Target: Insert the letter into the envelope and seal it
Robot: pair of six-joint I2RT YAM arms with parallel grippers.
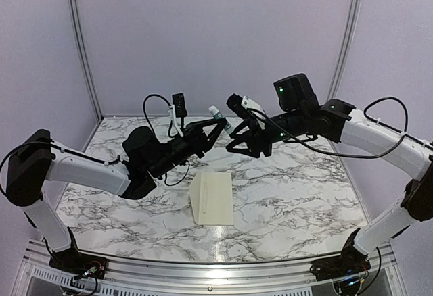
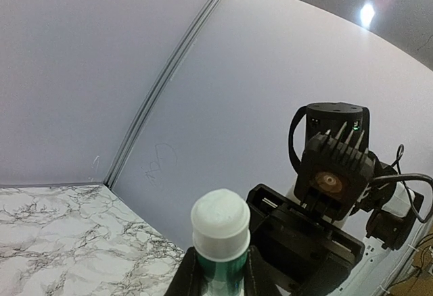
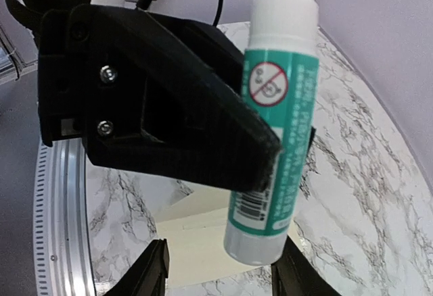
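- Fingers of the left gripper (image 2: 222, 277) are pinched narrow on the glue tube (image 2: 220, 225), green body with the white cap on top, held in the air at the centre of the top view
- Nose to nose with it comes the right gripper (image 3: 223, 276), its fingers (image 3: 152, 269) standing apart, one on either side of the tube's white lower end and touching nothing
- The envelope (image 1: 216, 198) lies flat on the table (image 1: 304, 188) just below the centre of the top view, under the two grippers and well apart from them
- It shows again as a cream patch in the lower middle of the right wrist view
- A paler strip runs down the envelope's left edge, and whether that is the flap or the letter I cannot tell
- The surface is white marble pattern with grey veins all over, with a silver rail (image 1: 203, 269) along the bottom edge of the frame
- The room has plain pale lilac walls (image 1: 216, 32), with metal strips rising at upper left and upper right
- At the back of the table, left of centre, a small black device (image 1: 178, 101) stands upright with a cable looping off it
- One bright light spot glares at the upper right of the left wrist view
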